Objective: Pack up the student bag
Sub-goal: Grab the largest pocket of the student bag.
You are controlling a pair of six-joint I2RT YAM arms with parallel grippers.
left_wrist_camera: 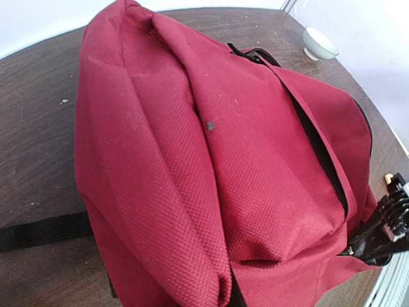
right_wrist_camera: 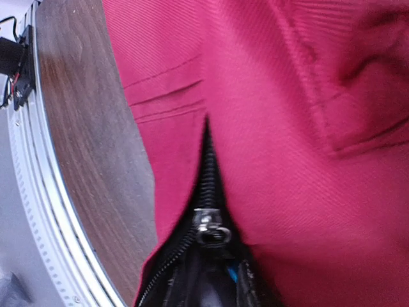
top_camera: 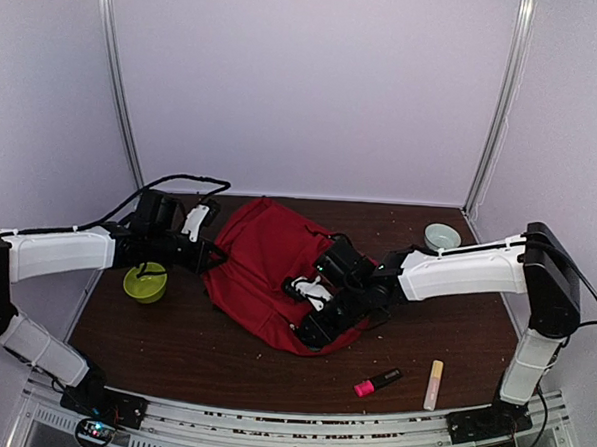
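The student bag [top_camera: 262, 247] has its zipper slider [right_wrist_camera: 211, 227] right at the right gripper [top_camera: 308, 319] (finger gap unclear), left gripper [top_camera: 209, 257] closed by its left edge.

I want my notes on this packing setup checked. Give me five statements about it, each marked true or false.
1. The bag is red. True.
2. The green bowl sits to the right of the bag. False: it sits to the bag's left.
3. A pink marker lies on the table near the front edge. True.
4. The white bowl stands on the bag. False: it stands on the table at the far right, apart from the bag.
5. The zipper is shut all the way. False: past the slider it gapes and shows dark lining.
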